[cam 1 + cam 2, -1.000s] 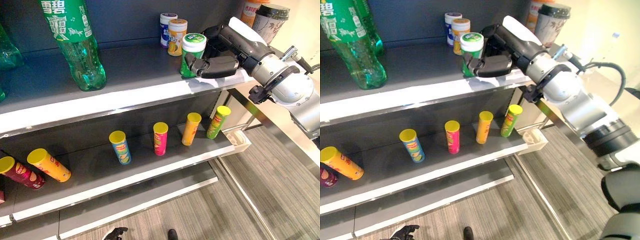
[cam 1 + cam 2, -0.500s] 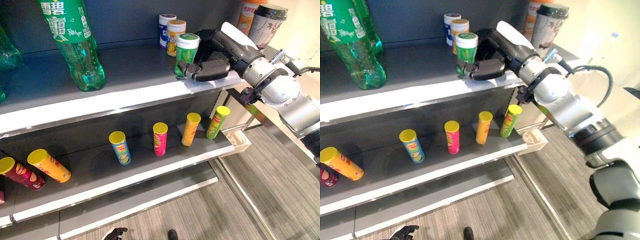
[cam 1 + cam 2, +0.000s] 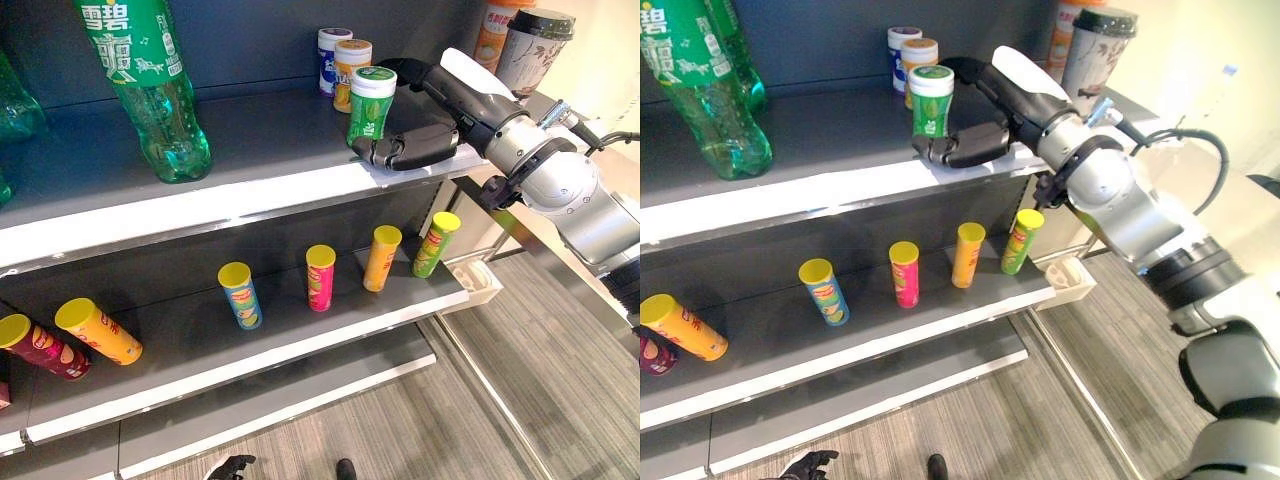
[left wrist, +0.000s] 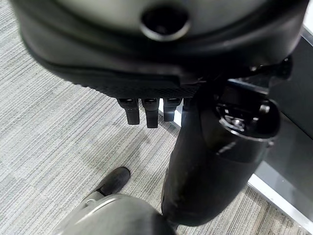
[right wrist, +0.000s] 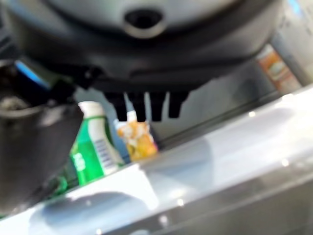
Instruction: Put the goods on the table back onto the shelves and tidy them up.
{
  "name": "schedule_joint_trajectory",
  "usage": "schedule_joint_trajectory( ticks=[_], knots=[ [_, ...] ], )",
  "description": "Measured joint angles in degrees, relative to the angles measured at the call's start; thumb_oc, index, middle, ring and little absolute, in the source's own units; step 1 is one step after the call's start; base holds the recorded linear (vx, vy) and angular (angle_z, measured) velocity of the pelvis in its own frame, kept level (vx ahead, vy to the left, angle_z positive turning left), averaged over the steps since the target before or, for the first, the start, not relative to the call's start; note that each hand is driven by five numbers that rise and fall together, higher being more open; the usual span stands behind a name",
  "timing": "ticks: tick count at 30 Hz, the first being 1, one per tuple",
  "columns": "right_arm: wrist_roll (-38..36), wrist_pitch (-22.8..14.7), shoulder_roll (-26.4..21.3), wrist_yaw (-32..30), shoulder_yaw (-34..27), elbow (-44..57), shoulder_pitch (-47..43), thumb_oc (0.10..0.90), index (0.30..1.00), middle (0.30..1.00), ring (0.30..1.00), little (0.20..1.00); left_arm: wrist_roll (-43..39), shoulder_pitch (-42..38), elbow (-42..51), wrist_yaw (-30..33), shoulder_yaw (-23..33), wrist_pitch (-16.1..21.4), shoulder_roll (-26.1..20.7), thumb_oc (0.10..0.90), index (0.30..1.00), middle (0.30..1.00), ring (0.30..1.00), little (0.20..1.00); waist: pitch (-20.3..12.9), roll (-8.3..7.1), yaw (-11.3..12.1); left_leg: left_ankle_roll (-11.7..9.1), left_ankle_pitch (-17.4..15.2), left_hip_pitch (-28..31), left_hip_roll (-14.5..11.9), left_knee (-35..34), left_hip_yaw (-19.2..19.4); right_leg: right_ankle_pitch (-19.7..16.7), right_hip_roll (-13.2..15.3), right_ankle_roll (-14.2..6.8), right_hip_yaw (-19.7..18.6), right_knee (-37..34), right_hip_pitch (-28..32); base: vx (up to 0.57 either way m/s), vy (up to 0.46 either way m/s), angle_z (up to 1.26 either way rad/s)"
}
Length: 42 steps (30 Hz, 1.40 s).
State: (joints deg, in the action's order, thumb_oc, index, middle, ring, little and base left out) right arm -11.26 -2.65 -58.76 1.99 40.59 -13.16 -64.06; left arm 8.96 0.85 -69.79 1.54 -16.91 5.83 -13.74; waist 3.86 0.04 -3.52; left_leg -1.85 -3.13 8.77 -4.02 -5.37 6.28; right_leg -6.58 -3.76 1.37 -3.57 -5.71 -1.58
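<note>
- Shelving unit [image 3: 250, 195]: dark grey boards w/ pale front edges; dark blue-grey back panel [image 3: 250, 40] behind top board
- Upper shelf [image 3: 270, 140] at hand level, running off to the hand's left; bright glare on its front lip just below the hand
- Middle shelf [image 3: 200, 340] below the hand; lower shelf [image 3: 270, 395] under that, nr floor
- Floor [image 3: 480, 400]: grey striped carpet, well below the hand
- Metal floor rail [image 3: 490, 395] runs diagonally beneath the hand
- Pale surface [image 3: 1230, 200] to the hand's right, brightly lit
- Small white tray [image 3: 478, 282] at the middle shelf's end
</note>
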Motion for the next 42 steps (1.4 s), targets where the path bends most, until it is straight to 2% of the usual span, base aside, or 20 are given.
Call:
schedule_joint_trajectory(
  ticks=[31,38,42],
  knots=[
    [2.3,0.5,1.4,-0.8,-0.1,0.0,0.0,0.800,0.900,0.900,0.900,0.900,-1.3,0.2,0.1,-0.7,0.1,0.0,-0.4,0.800,0.900,0.900,0.900,0.900,0.2,0.03,0.1,0.0,0.0,0.2,0.0,0.0,0.0,0.0,0.0,0.0,0.0,0.0,0.2,0.00,0.000,0.00],
    [2.6,0.5,1.4,-0.9,-1.3,0.0,0.4,0.800,0.900,0.900,0.900,0.900,-1.7,0.2,0.1,-0.7,0.1,0.0,-0.4,0.800,0.900,0.900,0.900,0.900,0.4,0.05,0.0,0.0,0.0,0.1,0.1,0.0,0.0,0.0,0.0,0.0,0.0,0.0,0.2,0.00,0.000,0.00],
    [3.9,0.6,-1.0,-1.4,-5.4,2.4,0.5,0.800,0.900,0.900,0.900,0.900,-2.1,-0.1,0.3,-0.7,0.2,0.0,-0.5,0.800,0.900,0.900,0.900,0.900,1.6,0.12,0.0,0.0,0.0,0.1,0.1,0.0,0.0,0.0,0.1,0.0,-0.1,0.0,0.1,0.00,0.000,0.00]
  ],
)
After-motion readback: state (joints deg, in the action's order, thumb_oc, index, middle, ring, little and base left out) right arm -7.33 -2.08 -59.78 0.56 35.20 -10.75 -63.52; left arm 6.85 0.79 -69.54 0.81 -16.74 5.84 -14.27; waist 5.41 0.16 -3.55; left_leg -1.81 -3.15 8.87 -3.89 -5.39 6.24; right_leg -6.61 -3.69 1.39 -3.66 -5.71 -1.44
